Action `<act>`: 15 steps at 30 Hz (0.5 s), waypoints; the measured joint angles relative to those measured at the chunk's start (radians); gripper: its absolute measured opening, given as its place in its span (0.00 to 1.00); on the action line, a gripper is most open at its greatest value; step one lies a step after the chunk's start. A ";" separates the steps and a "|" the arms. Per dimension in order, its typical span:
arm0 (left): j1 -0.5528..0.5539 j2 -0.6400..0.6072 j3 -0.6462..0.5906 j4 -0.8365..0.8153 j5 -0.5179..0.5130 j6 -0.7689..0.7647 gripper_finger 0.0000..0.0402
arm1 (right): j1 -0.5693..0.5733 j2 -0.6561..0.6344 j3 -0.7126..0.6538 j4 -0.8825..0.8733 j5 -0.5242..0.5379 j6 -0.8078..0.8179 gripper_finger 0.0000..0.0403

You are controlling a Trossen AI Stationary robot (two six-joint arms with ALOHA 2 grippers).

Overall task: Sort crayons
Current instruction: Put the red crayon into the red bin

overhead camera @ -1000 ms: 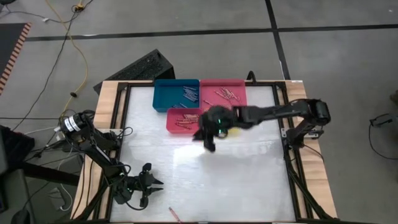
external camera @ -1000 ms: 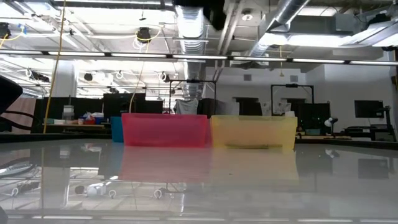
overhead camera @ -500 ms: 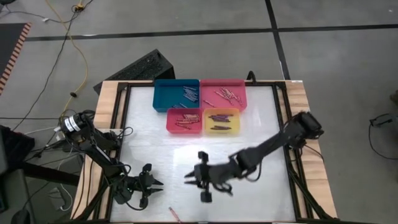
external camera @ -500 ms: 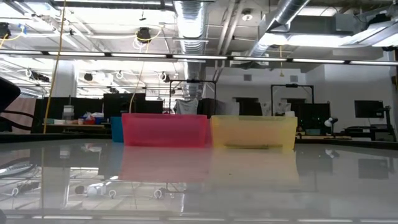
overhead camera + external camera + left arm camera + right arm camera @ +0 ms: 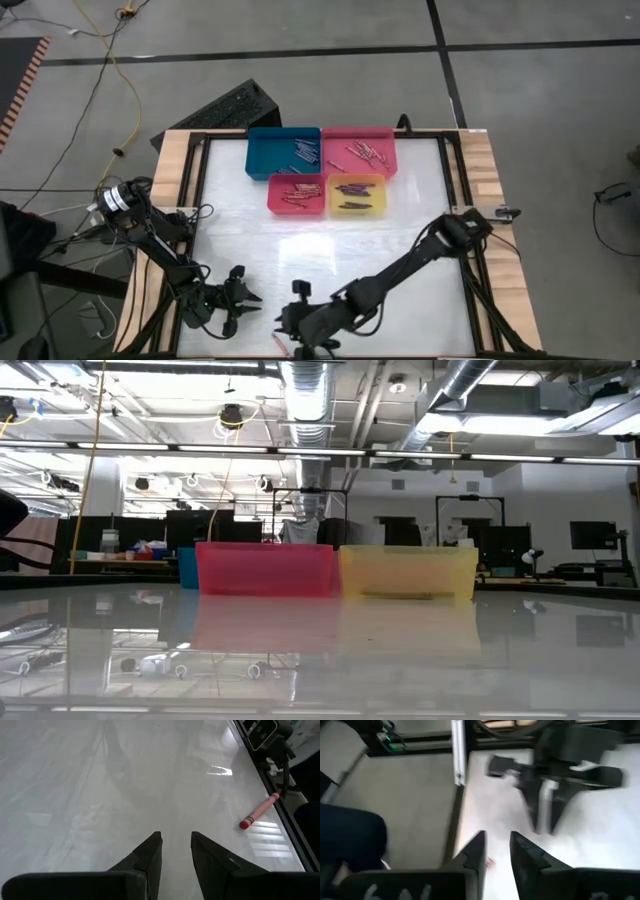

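Observation:
One pink-red crayon (image 5: 281, 343) lies on the table at its near edge; it also shows in the left wrist view (image 5: 259, 811) and, partly, in the right wrist view (image 5: 489, 862). Several crayons lie in the blue tray (image 5: 262, 158), the pink tray (image 5: 340, 136), the red tray (image 5: 275, 196) and the yellow tray (image 5: 376, 196) at the far side. My right gripper (image 5: 287, 325) (image 5: 496, 849) is open a little and empty, well above the loose crayon. My left gripper (image 5: 256, 303) (image 5: 176, 851) is open a little and empty, close by to the left.
The two grippers are close together at the near edge; my left gripper shows in the right wrist view (image 5: 545, 805). The table's black frame rail (image 5: 280, 815) runs right in front of the loose crayon. The low view shows the red tray (image 5: 265, 568) and the yellow tray (image 5: 407, 572) side by side.
My right gripper has gone from above the red and yellow trays toward the table's near edge and left, and down, ending well above the loose crayon.

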 joint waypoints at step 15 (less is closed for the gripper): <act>0.000 0.000 0.000 -0.005 0.002 0.015 0.23 | 0.017 0.260 0.360 -0.300 -0.071 0.135 0.27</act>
